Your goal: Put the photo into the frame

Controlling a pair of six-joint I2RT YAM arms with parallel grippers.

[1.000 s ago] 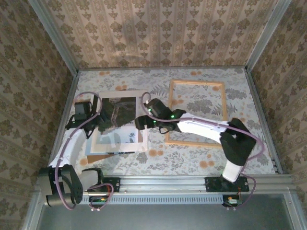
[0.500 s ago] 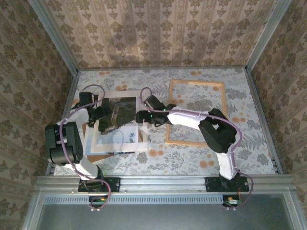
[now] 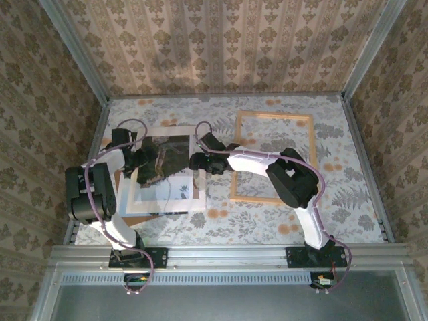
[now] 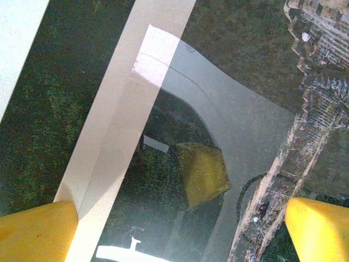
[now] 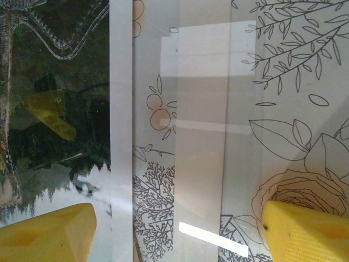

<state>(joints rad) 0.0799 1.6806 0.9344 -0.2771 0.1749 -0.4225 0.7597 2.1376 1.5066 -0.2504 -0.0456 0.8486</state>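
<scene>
The photo [image 3: 175, 148], a dark green hill print with a white border, lies flat at the table's left centre under a shiny clear sheet [image 3: 200, 195]. My left gripper [image 3: 148, 164] hovers open over its left edge. In the left wrist view the yellow fingertips [image 4: 38, 229] stand far apart above the print [image 4: 65, 109]. My right gripper [image 3: 195, 162] is open over the photo's right edge; its fingertips [image 5: 308, 232] straddle the white border [image 5: 121, 109] and the clear sheet [image 5: 196, 136]. The frame [image 3: 275, 115], thin light wood, lies to the right with the floral cloth showing through it.
A strip of brown board [image 3: 120, 182] peeks out at the photo's left side. Patterned walls with metal posts close in the table on three sides. A metal rail [image 3: 227, 254] runs along the near edge where the arm bases sit.
Both arms have folded, their elbows rising and drawing in, while the grippers stayed over the photo. The right gripper's jaws have narrowed a little. Photo and frame have not moved.
</scene>
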